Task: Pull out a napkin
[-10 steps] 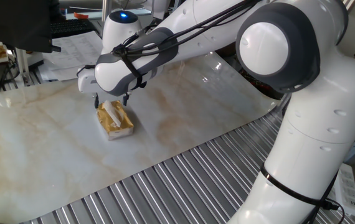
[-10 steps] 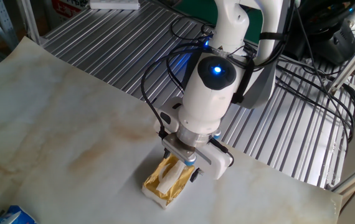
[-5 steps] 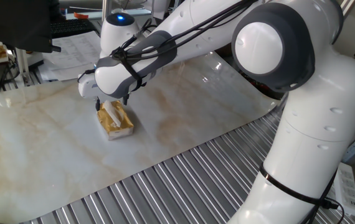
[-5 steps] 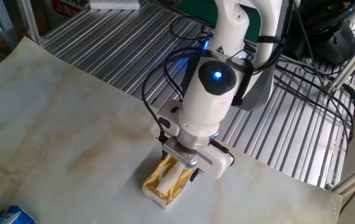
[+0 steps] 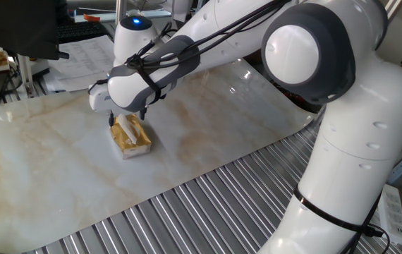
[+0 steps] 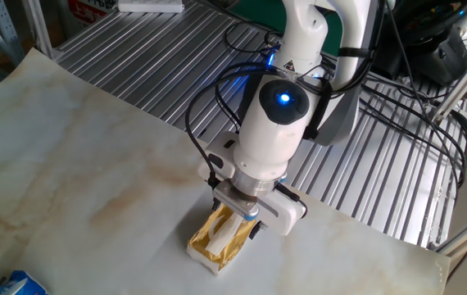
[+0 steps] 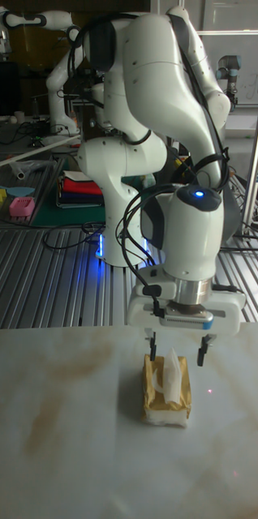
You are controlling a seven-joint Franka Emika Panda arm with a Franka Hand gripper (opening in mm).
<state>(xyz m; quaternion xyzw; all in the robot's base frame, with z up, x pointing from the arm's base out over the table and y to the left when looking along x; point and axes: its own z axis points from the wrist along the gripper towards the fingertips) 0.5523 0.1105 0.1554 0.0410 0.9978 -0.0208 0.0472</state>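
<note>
A small yellow-orange tissue pack (image 5: 132, 139) (image 6: 215, 241) (image 7: 166, 396) lies on the marbled sheet (image 5: 46, 169). The white napkin (image 7: 174, 369) (image 5: 124, 128) (image 6: 220, 233) sticks up as a creased tuft from the slot in the pack's top. My gripper (image 7: 177, 350) (image 5: 125, 117) (image 6: 246, 218) hangs straight down over the pack and is open. In the tall fixed view its two dark fingertips (image 7: 152, 346) stand left and right of the tuft, with a gap on each side. Nothing is held.
Ribbed metal tabletop (image 5: 222, 204) (image 6: 143, 49) surrounds the marbled sheet. Printed paper sheets (image 5: 81, 56) lie at the back left. A blue item (image 6: 16, 285) sits at the sheet's near corner. Cables (image 6: 397, 123) trail behind the arm.
The wrist has dipped slightly toward the pack over the last second; in the last half second it has hardly moved. Pack and napkin are unchanged.
</note>
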